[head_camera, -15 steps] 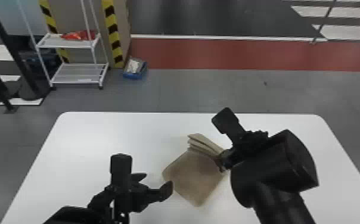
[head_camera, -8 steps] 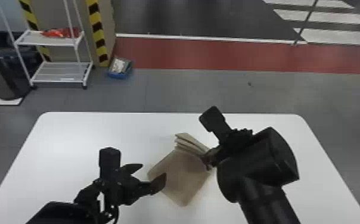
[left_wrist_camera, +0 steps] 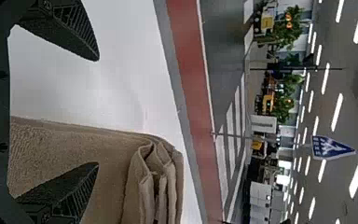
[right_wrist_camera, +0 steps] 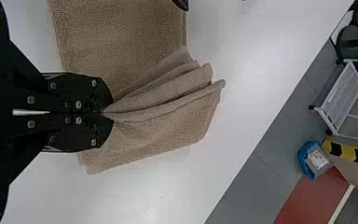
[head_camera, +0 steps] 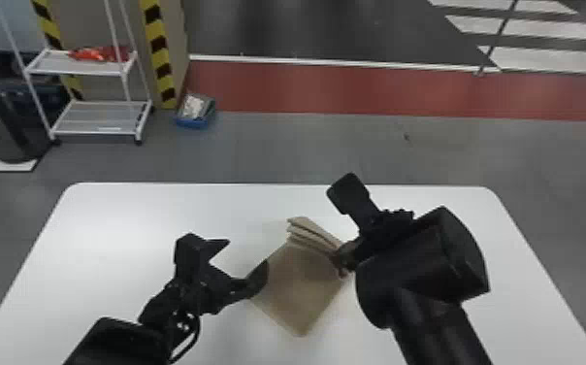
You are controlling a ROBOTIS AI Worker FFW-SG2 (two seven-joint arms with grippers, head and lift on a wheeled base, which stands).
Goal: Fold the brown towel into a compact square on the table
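Observation:
The brown towel (head_camera: 301, 291) is held up above the white table, a flat part toward the robot and pleated layers at its far edge. My right gripper (head_camera: 345, 259) is at the towel's right corner; in the right wrist view the right gripper (right_wrist_camera: 105, 112) is shut on the gathered layers of the towel (right_wrist_camera: 158, 112). My left gripper (head_camera: 243, 262) stands open at the towel's left side, one finger over its edge. The left wrist view shows the left gripper (left_wrist_camera: 98, 112) with one finger over the towel (left_wrist_camera: 74, 144) and the other above bare table.
The white table (head_camera: 127, 233) extends around the towel on all sides. Beyond it on the floor stand a white shelf cart (head_camera: 98, 116) and a blue box (head_camera: 195, 111).
The head view has shifted. My left gripper has moved right relative to the towel, so one finger now overlaps its left edge. The right gripper keeps its hold.

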